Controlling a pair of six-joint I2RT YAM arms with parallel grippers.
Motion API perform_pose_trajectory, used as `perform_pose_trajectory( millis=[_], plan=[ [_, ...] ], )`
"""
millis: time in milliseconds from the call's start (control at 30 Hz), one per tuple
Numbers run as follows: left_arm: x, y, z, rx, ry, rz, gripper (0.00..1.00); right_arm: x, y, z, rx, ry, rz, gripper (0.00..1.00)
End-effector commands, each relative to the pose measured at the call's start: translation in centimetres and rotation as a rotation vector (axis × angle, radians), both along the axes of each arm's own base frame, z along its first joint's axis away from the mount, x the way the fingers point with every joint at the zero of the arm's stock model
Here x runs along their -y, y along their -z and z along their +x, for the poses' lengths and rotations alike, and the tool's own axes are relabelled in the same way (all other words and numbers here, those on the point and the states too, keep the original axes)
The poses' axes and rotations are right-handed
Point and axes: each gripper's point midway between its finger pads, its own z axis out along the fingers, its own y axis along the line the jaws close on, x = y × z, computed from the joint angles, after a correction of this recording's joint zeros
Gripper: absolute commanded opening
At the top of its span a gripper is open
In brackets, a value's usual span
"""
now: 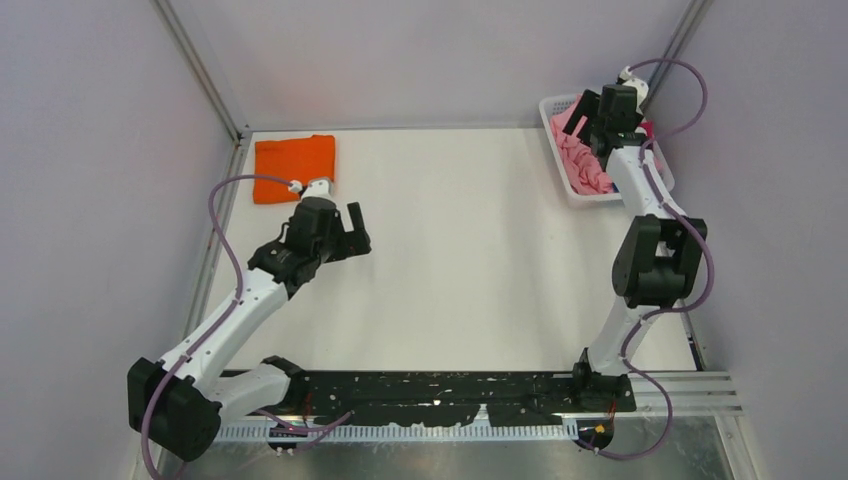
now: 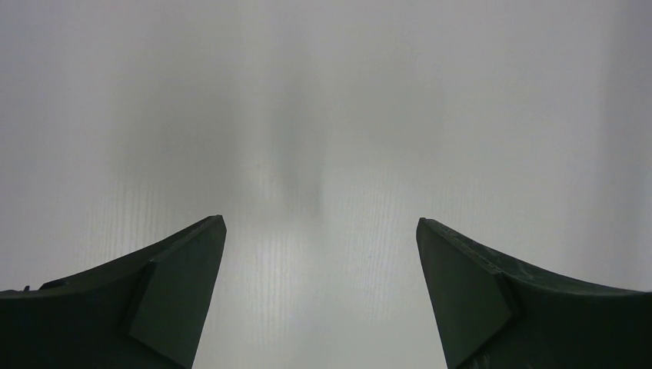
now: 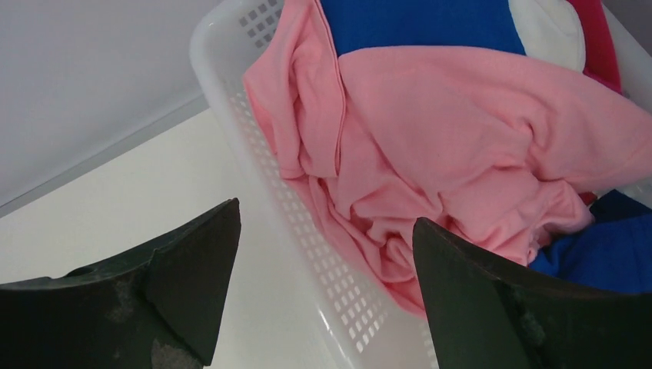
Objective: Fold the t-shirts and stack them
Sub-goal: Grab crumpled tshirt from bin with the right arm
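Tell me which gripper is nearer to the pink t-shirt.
Right. The right gripper hovers open over the pink t-shirt; the left gripper is across the table, near the orange t-shirt.

Pink t-shirt is soft matt cloth; basket glossy perforated plastic; table seemingly smooth, matt.

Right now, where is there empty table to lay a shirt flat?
The wide middle of the table is bare, between the folded orange shirt far left and the white basket far right. The basket is crowded: pink shirt on top, blue shirt beneath.
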Motion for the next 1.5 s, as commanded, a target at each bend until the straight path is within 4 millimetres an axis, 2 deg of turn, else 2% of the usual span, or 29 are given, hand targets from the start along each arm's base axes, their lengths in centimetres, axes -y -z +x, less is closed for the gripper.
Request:
perform_pose_trajectory(
  millis=[0,33,67,100,133,400,533,600,800,867,900,933,967,1000,1033,1067,1100,1133,1200,1233,1267,1300,1333,1367,1467],
  plan=[
    [0.1,-2.8,2.1,0.075,-0.011,0.005,1.00,2.1,-1.4,3.4,0.038,0.045,-0.074,0.87],
    [0.2,-2.8,2.2,0.073,-0.011,0.007,1.00,2.4,0.0,3.8,0.006,0.051,-0.082,0.86],
    [0.2,-2.7,2.3,0.069,-0.010,0.008,1.00,2.6,-0.5,4.2,0.013,0.054,-0.097,0.83],
    [0.2,-2.7,2.4,0.069,-0.010,0.009,1.00,2.9,0.8,4.4,-0.018,0.064,-0.106,0.83],
    [0.2,-2.7,2.5,0.066,-0.011,0.009,1.00,3.1,1.0,4.5,-0.027,0.065,-0.120,0.81],
    [0.4,-2.7,2.7,0.062,-0.005,0.005,1.00,3.8,6.0,4.9,-0.143,0.073,-0.151,0.72],
    [0.4,-2.8,2.6,0.062,-0.006,0.003,1.00,4.1,7.3,5.0,-0.183,0.084,-0.161,0.62],
    [0.3,-2.8,2.5,0.065,-0.009,0.000,1.00,4.4,7.7,4.9,-0.197,0.097,-0.167,0.55],
    [-0.1,-2.9,2.1,0.082,-0.014,-0.005,1.00,4.5,7.0,4.4,-0.194,0.115,-0.167,0.10],
    [-0.3,-3.4,1.9,0.099,-0.017,-0.012,1.00,4.4,5.5,4.1,-0.172,0.110,-0.162,0.06],
    [-0.4,-3.4,1.7,0.103,-0.015,-0.011,1.00,4.2,3.8,4.0,-0.139,0.104,-0.158,0.06],
    [-0.4,-3.6,1.5,0.109,-0.015,-0.012,1.00,4.1,3.0,3.8,-0.124,0.098,-0.157,0.05],
    [-0.5,-3.7,1.3,0.114,-0.014,-0.013,1.00,3.8,0.9,3.5,-0.085,0.089,-0.154,0.05],
    [-0.6,-3.9,1.1,0.122,-0.013,-0.016,1.00,3.7,-0.4,3.3,-0.062,0.082,-0.154,0.05],
    [-0.7,-3.9,0.9,0.128,-0.013,-0.018,1.00,3.3,-2.9,2.8,-0.015,0.069,-0.148,0.05],
    [-0.8,-4.0,0.7,0.137,-0.013,-0.023,1.00,3.1,-4.1,2.5,0.007,0.059,-0.146,0.05],
    [-0.8,-4.2,0.5,0.146,-0.011,-0.030,1.00,2.5,-6.4,1.8,0.055,0.031,-0.135,0.05],
    [-0.9,-4.2,0.3,0.156,-0.008,-0.036,1.00,2.1,-7.6,1.4,0.080,0.016,-0.127,0.05],
    [-1.0,-4.3,-0.2,0.176,-0.005,-0.050,1.00,0.2,-12.3,-0.5,0.187,-0.064,-0.086,0.05],
    [-1.1,-4.2,-0.5,0.182,-0.006,-0.053,1.00,-0.3,-12.6,-0.9,0.203,-0.082,-0.065,0.05],
    [-1.2,-4.4,-0.7,0.193,-0.006,-0.057,1.00,-1.4,-14.9,-2.1,0.257,-0.125,-0.047,0.05],
    [-1.4,-4.4,-0.9,0.197,-0.010,-0.056,1.00,-2.0,-15.5,-2.5,0.281,-0.144,-0.031,0.05],
    [-1.6,-4.5,-1.1,0.204,-0.015,-0.056,1.00,-3.1,-17.8,-3.8,0.335,-0.189,-0.021,0.05],
    [-1.8,-4.6,-1.4,0.208,-0.018,-0.055,1.00,-3.9,-18.6,-4.4,0.356,-0.217,-0.007,0.05],
    [-2.5,-4.6,-2.0,0.217,-0.036,-0.049,1.00,-7.3,-22.9,-7.3,0.459,-0.370,0.037,0.05]
  ],
)
